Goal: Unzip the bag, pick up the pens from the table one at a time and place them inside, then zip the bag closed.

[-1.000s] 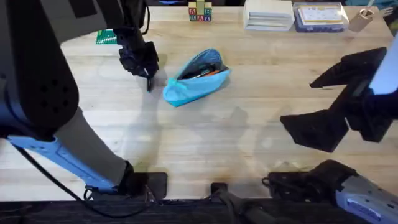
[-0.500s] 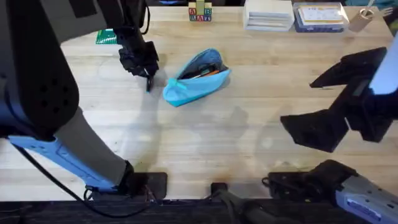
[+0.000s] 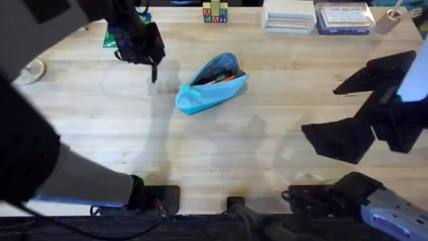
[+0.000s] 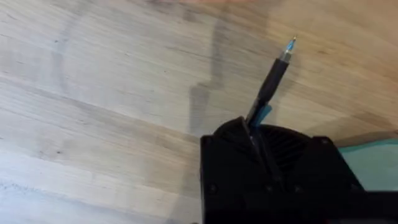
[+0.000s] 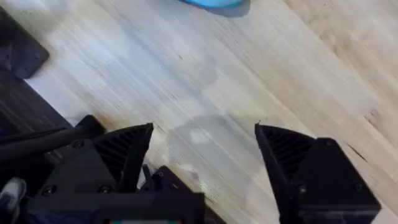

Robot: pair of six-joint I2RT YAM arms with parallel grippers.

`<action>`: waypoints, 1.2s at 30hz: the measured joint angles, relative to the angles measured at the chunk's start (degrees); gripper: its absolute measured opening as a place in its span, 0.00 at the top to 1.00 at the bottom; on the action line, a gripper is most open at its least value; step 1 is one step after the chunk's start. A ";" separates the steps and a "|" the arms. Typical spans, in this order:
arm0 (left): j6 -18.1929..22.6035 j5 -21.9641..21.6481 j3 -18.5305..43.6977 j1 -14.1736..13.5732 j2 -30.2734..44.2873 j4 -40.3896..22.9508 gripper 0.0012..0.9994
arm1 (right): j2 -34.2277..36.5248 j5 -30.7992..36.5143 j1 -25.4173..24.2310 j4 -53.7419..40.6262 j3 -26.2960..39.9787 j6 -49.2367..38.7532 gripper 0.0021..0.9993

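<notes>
Overhead: the left gripper (image 3: 152, 67) has its jaws clamped on a thin dark pen (image 3: 154, 72) that hangs below them, above the light plank wooden table (image 3: 221, 147). The light blue soft fabric pouch (image 3: 210, 85) lies just beside the jaws, unzipped, an orange pen (image 3: 224, 79) inside.

Left wrist: the dark pen (image 4: 268, 84) juts out from between the closed jaws.

Right wrist: the right gripper (image 5: 202, 162) hovers with jaws wide apart, the pouch (image 5: 214, 3) well beyond them.
</notes>
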 joint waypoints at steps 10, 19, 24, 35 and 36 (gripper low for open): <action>3.53 -0.17 0.11 0.00 -14.23 -0.02 0.96 | -0.01 0.00 0.00 0.00 0.00 0.00 0.00; 10.14 -0.15 0.11 0.00 -21.94 -1.68 0.96 | 0.00 0.00 0.00 0.00 0.00 0.00 0.00; 17.62 3.16 0.11 -0.22 -25.76 -4.00 0.96 | -0.02 0.00 0.00 0.00 0.00 0.00 0.00; 28.50 9.80 0.11 -3.60 -26.08 -3.86 0.96 | -0.01 0.00 0.00 0.00 0.00 0.00 0.00; 29.48 11.03 0.11 -3.86 -26.09 -3.63 0.96 | -0.02 0.00 0.00 0.00 0.00 0.00 0.00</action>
